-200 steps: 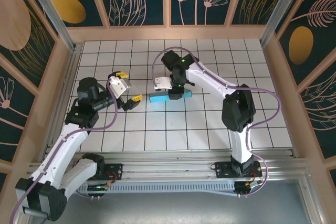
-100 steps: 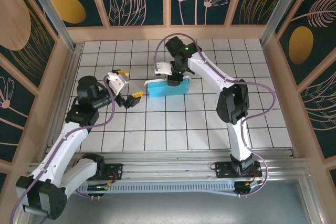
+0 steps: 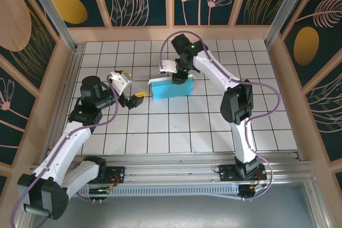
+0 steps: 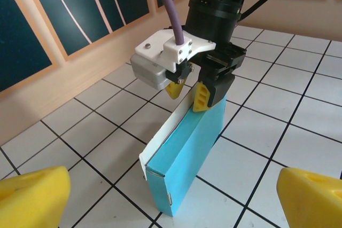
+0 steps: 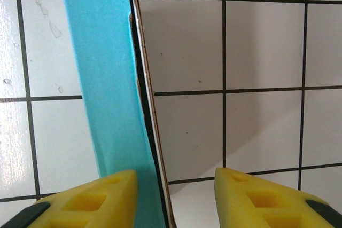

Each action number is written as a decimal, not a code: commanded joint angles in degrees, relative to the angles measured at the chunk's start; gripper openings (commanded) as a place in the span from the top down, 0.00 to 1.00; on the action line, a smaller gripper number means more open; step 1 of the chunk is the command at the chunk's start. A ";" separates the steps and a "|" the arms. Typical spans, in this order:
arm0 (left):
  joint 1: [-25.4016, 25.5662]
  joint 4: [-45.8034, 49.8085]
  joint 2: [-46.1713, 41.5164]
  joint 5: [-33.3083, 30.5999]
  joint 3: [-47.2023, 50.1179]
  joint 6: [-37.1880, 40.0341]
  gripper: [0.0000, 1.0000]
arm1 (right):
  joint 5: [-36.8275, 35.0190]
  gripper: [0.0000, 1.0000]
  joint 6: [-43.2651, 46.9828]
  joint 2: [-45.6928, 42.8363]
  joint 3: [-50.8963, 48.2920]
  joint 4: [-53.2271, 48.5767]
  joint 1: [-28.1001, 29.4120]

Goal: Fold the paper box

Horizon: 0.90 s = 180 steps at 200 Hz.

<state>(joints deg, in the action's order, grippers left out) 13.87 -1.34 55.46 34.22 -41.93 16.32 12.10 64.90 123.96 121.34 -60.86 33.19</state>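
From where I stand the paper box sits a little toward 12 o'clock from the middle of the tiled table. It is up on one long edge, with its teal face leaning toward 6 o'clock and a pale strip showing along its upper rim. From the left wrist camera, the box is a slim teal slab resting on the tiles, and a thin white flap stands proud along its top on the far side. The right gripper comes straight down on the box's 12 o'clock edge, near its middle, with its claw half spread and astride that rim. In its own wrist view one yellow finger lies against the teal face. The other finger stands clear of the flap's edge with bare tile between them, so nothing is pinched. The right arm reaches in from about 4 o'clock, its purple cable looping above it. The left gripper hangs just off the box's 9 o'clock end without touching it. Its claw is spread as wide as it goes, and its yellow pads frame the box's near end in its own camera.
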 commanded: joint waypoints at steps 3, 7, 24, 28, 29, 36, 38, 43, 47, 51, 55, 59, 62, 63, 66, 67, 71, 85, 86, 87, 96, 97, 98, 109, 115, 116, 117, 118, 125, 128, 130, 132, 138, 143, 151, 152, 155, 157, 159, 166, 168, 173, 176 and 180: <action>0.19 -1.84 0.76 -0.24 -1.59 -2.01 0.01 | 0.90 0.57 2.08 1.19 2.25 -0.45 -0.47; 0.13 -1.67 0.86 -0.23 -1.72 -2.12 0.01 | 1.06 0.57 2.15 1.19 2.24 -0.40 -0.49; 0.13 -1.56 1.14 -0.53 -2.01 -2.75 0.02 | 1.24 0.57 2.33 1.33 2.40 -0.05 -0.65; 0.16 -1.68 1.22 -0.58 -2.00 -2.92 0.01 | 1.26 0.57 2.41 1.39 2.54 -0.04 -0.67; 0.18 -1.71 1.22 -0.61 -2.01 -2.94 0.02 | 1.30 0.57 2.46 1.42 2.56 -0.04 -0.67; 0.19 -1.90 1.44 -0.70 -2.10 -3.25 0.01 | 1.35 0.57 2.57 1.41 2.75 0.11 -0.67; 0.15 -1.95 1.48 -0.72 -2.17 -3.34 0.01 | 1.28 0.56 2.59 1.38 2.76 0.17 -0.67; 0.17 -2.04 1.62 -0.74 -2.19 -3.60 0.01 | 1.33 0.56 2.63 1.36 2.83 0.29 -0.67; 0.12 -2.08 1.81 -0.75 -2.27 -3.83 0.01 | 1.41 0.56 2.72 1.37 2.86 0.30 -0.67; 0.11 -2.17 1.97 -0.89 -2.34 -4.10 0.02 | 1.56 0.56 2.85 1.29 2.85 0.30 -0.67; 0.18 -2.25 2.14 -0.98 -2.51 -4.49 0.01 | 1.80 0.56 2.94 1.18 2.93 0.37 -0.67; 0.18 -2.32 2.34 -1.15 -2.65 -5.07 0.01 | 2.19 0.56 2.95 0.99 2.98 0.39 -0.67; 0.19 -2.39 2.55 -1.35 -2.78 -5.52 0.01 | 2.55 0.55 2.99 0.82 3.06 0.39 -0.67; 0.19 -2.41 2.59 -1.39 -2.84 -5.69 0.01 | 2.70 0.55 3.01 0.79 3.09 0.39 -0.67; 0.16 -2.50 2.74 -1.63 -2.93 -6.20 0.01 | 3.20 0.55 3.08 0.49 3.11 0.39 -0.67; 0.13 -2.51 2.82 -1.71 -2.95 -6.38 0.01 | 3.37 0.55 3.06 0.40 3.07 0.39 -0.67; 0.14 -2.52 3.16 -1.95 -3.24 -7.29 0.01 | 4.07 0.55 3.04 0.05 3.19 0.49 -0.67; 0.14 -3.22 4.38 -4.37 -4.05 -11.89 0.01 | 6.94 0.53 2.17 -1.32 3.20 1.21 -0.67; 0.12 -3.31 4.43 -4.62 -4.13 -12.35 0.01 | 7.18 0.52 2.08 -1.47 3.20 1.33 -0.67; 0.12 -3.40 4.59 -4.87 -4.26 -12.75 0.01 | 7.38 0.52 2.03 -1.59 3.20 1.43 -0.67; 0.16 -4.02 5.59 -7.85 -4.91 -16.63 0.01 | 9.61 0.51 1.27 -2.58 3.07 1.92 -0.75; 0.13 -4.06 5.74 -8.20 -4.96 -16.83 0.01 | 9.88 0.51 1.18 -2.67 3.09 1.90 -0.76; 0.12 -4.13 5.86 -8.60 -5.02 -17.41 0.01 | 10.14 0.51 1.14 -2.76 3.10 1.90 -0.80; 0.15 -4.75 7.15 -12.02 -5.88 -22.08 0.03 | 12.65 0.50 -0.45 -3.81 3.03 2.44 -1.08; 0.12 -5.10 7.81 -13.60 -6.35 -24.50 0.04 | 14.28 0.49 -1.76 -4.32 3.03 2.87 -1.42; 0.16 -5.17 7.90 -13.89 -6.38 -24.89 0.04 | 14.54 0.49 -2.00 -4.42 3.03 2.95 -1.49; 0.13 -5.21 8.04 -14.17 -6.39 -25.31 0.04 | 14.80 0.49 -2.25 -4.47 3.03 3.03 -1.52; 0.12 -5.27 8.15 -14.39 -6.44 -25.69 0.04 | 15.06 0.49 -2.55 -4.58 3.03 3.12 -1.49; 0.16 -5.66 8.93 -15.86 -7.01 -28.50 0.06 | 17.02 0.48 -5.25 -5.24 2.98 4.00 -1.55; 0.17 -5.68 9.29 -16.52 -7.23 -29.70 0.06 | 17.83 0.48 -6.89 -5.55 2.90 4.60 -1.55; 0.19 -5.64 9.48 -17.00 -7.38 -30.32 0.07 | 18.43 0.48 -8.08 -5.74 2.84 5.03 -1.55; 0.13 -5.61 9.77 -17.41 -7.55 -31.07 0.07 | 18.87 0.48 -9.28 -5.92 2.74 5.46 -2.78; 0.16 -5.11 10.49 -18.40 -8.32 -32.79 0.08 | 20.99 0.47 -13.04 -6.69 1.99 7.03 -3.97; 0.11 -4.51 11.13 -19.19 -9.00 -33.95 0.09 | 22.57 0.46 -16.36 -7.56 0.71 8.81 -4.72; 0.13 -3.40 12.10 -20.34 -10.11 -35.34 0.11 | 24.02 0.42 -23.15 -9.81 -3.04 13.48 -5.74; 0.12 -3.18 12.24 -20.47 -10.24 -35.50 0.11 | 24.07 0.42 -24.12 -10.15 -3.70 14.23 -5.84; 0.15 -2.69 12.56 -20.77 -10.62 -35.94 0.12 | 23.99 0.40 -27.12 -11.26 -5.71 16.63 -6.13; 0.16 -2.37 12.76 -20.97 -10.89 -36.27 0.13 | 23.84 0.38 -29.07 -11.90 -7.22 18.30 -6.32; 0.19 -2.04 13.01 -21.15 -11.18 -36.47 0.13 | 23.63 0.36 -30.94 -12.78 -8.76 20.03 -6.52; 0.18 -0.85 13.92 -21.83 -12.14 -37.48 0.16 | 22.97 0.33 -36.37 -15.86 -14.29 25.55 -7.06; 0.15 -0.52 14.18 -21.94 -12.32 -37.74 0.17 | 22.84 0.32 -37.86 -16.67 -15.87 27.12 -7.26; 0.14 0.46 14.82 -21.96 -13.06 -38.43 0.19 | 22.13 0.31 -41.81 -18.89 -19.83 31.02 -7.78; 0.17 0.87 15.23 -21.62 -13.42 -38.66 0.21 | 21.62 0.31 -44.42 -20.06 -21.88 33.25 -8.19; 0.15 1.25 15.67 -20.61 -13.44 -38.93 0.22 | 20.82 0.31 -47.73 -21.68 -24.72 35.90 -8.77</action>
<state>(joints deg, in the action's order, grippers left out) 13.91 -3.16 68.95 15.75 -51.90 -15.51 31.33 42.44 112.01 109.03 -43.51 27.29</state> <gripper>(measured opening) 0.822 0.679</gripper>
